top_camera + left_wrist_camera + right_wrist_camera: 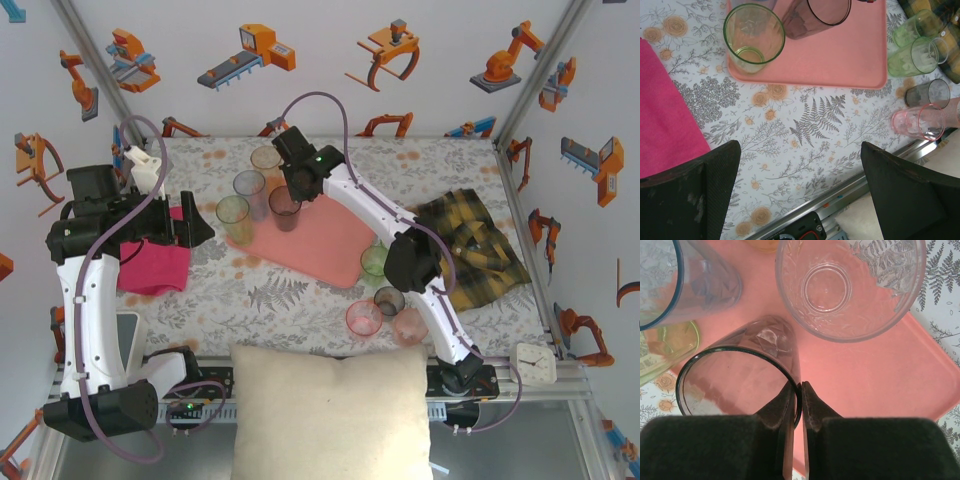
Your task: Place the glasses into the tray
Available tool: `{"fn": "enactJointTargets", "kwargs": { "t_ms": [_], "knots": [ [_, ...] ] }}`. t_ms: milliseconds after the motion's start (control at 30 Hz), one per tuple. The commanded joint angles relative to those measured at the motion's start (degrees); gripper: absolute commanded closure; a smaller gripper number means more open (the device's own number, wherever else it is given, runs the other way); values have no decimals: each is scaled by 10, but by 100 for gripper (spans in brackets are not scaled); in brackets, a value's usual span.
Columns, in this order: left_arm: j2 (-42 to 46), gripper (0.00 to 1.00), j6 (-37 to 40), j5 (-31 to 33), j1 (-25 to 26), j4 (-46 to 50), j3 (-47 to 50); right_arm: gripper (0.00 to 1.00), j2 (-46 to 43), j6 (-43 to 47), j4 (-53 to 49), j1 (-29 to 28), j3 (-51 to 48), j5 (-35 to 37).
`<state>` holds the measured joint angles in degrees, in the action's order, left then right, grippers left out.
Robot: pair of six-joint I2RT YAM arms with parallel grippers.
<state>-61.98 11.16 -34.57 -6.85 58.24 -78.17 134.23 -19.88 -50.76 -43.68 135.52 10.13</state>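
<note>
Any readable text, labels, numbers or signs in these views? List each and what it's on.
No text can be read.
Clock, near right corner of the top view: dial marks too small to read.
Wall pictures: drawings of machines, no words.
Grey glass and tray: no labels or print.

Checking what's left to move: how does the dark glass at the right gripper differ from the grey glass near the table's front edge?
The dark glass stands on the tray; the grey glass stands off it, on the floral tablecloth. The dark glass has its wall between the jaws of the right gripper; nothing grips the grey glass. Both are upright, mouth up, and similar in size.
</note>
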Motion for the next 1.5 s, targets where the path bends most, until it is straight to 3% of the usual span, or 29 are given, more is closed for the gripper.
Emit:
{"fn": "enactJointTargets", "kwargs": {
  "t_ms": [0,467,1067,1467],
  "knots": [
    [10,3,-9,-17,-4,-8,8,86,6,0,-8,3,26,7],
    [13,3,-9,-17,-5,-9,9,74,8,0,-10,9,34,-5],
    [13,3,-10,-20,-6,-8,9,73,13,-22,-6,14,39,-38],
    [13,3,-11,-22,-6,-9,7,66,-1,-20,-12,15,33,-21]
  ]
}}
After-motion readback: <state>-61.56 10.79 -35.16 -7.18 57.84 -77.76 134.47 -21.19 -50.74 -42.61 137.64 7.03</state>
